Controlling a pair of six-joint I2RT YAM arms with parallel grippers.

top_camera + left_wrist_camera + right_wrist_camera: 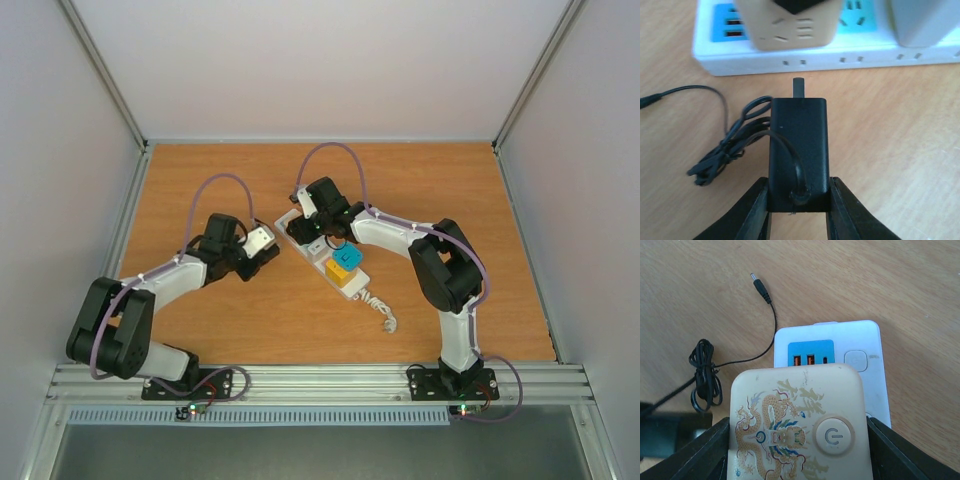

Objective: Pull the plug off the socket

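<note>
- While my left gripper (799,202) clamps the black plug (799,140), its prong sits just clear of the socket (850,55).
- My right gripper (799,440) pinches the beige adapter (790,405); lifting it could drag the socket.
- The trailing cord (722,150) might snag.

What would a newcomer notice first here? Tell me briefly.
The left gripper clamps a black plug, its prong bared just clear of the white socket strip. The right gripper holds a cream dragon-printed adapter sitting on that strip. A bundled black cord lies on the table beside the plug.
</note>
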